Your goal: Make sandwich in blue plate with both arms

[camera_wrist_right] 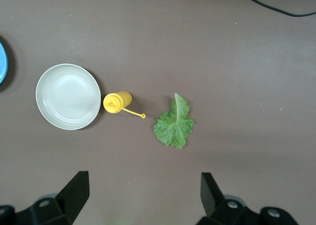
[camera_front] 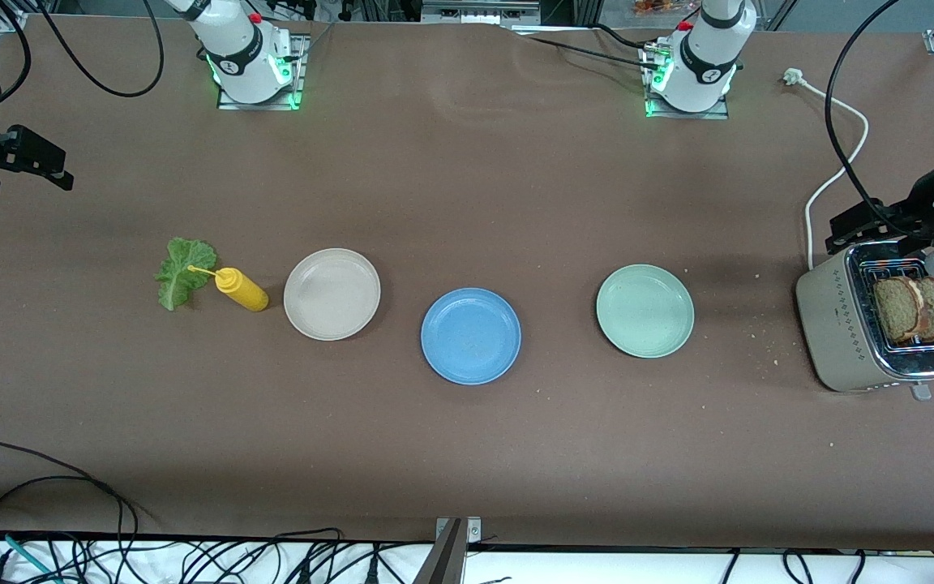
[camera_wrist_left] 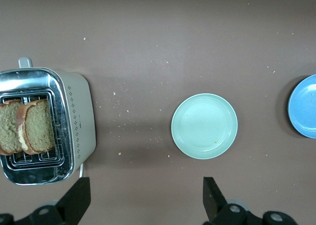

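While both grippers hang wide open, the left gripper [camera_wrist_left: 143,202] up over the toaster [camera_front: 848,324] and the right gripper [camera_wrist_right: 143,200] over the lettuce [camera_front: 179,272], the soft, crumbly bread [camera_front: 913,308] sits at 3 o'clock from the empty blue plate [camera_front: 471,335], so pinch its top crust gently.
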### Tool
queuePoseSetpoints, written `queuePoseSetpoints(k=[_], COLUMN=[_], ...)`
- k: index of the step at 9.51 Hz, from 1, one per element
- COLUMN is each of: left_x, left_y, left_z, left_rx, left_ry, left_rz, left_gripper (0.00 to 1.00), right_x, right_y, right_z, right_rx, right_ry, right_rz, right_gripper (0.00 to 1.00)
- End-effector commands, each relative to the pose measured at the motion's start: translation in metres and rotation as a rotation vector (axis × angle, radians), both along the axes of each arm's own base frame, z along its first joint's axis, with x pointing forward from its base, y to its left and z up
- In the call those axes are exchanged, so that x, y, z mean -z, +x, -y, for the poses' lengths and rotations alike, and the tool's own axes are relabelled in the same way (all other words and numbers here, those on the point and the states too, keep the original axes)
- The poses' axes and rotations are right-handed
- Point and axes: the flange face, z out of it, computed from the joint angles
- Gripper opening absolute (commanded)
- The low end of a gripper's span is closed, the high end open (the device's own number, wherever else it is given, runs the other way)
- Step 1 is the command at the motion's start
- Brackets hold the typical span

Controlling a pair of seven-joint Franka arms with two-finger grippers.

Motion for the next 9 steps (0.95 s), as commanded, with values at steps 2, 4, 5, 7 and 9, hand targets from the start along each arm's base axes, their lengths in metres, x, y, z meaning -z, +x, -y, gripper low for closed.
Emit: queuePoseSetpoints(k=[2,4,5,7,9], left_x=[-0.0062,-0.0062,-0.0069,-0.0029,-0.0028], left_y=[-0.0046,-0.0046,-0.0046,-0.0089,-0.0090], left_z=[0.0003,0.0010,0.0019,-0.0004,-0.0012], left_rx=[0.020,0.020,0.021,0.021,0.017], left_ry=[-0.024,-0.022,-0.022,-0.024,-0.024], left_rz=[0.003,0.003,0.004,-0.037,-0.037], left_gripper=[1.00,1.00,1.00,1.00,1.00], right_x=[-0.0070,-0.0084,-0.0084,-0.0084,-0.0084], right_y=[0.0021,0.0022,0.0022,0.0022,0.0022], right_z=[-0.0030,-0.0030,-0.0047,-0.0047,-0.0047], right_rx=[0.005,0.005,0.002,0.002,0.002], right_ry=[-0.004,-0.004,-0.004,-0.004,-0.004], right_rz=[0.008,0.011,0.011,0.011,0.011], right_gripper=[1.00,1.00,1.00,1.00,1.00])
